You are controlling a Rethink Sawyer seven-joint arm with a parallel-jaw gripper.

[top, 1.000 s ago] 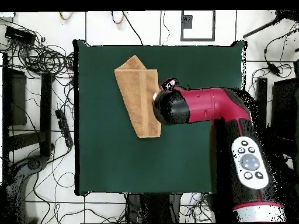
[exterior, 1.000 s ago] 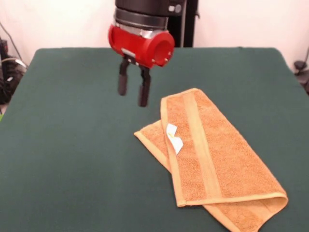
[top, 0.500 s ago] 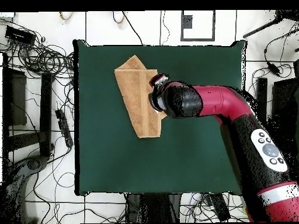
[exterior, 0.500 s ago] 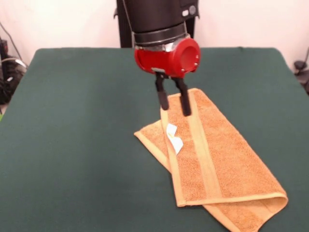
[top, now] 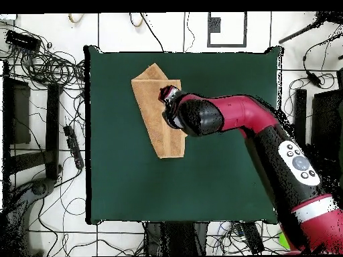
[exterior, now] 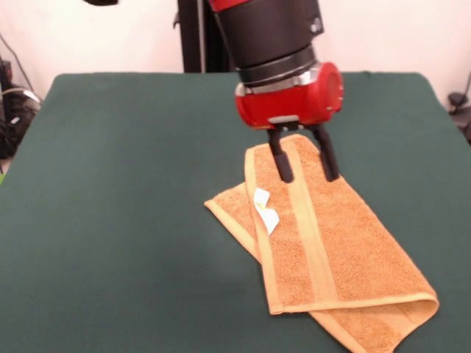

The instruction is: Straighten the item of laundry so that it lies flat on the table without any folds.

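On the dark green surface [exterior: 110, 220] the orange-tan towel [exterior: 346, 250] lies right of centre in the front view, folded lengthwise with a lower layer showing at its left side and near corner. A small white tag [exterior: 265, 211] sits on its left edge. Above the towel's far end hangs the claw [exterior: 304, 165], fingers spread and holding nothing

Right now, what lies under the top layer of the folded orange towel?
A lower layer of the orange terry towel peeks out at two corners, on the dark green table. Anything between the layers is hidden.
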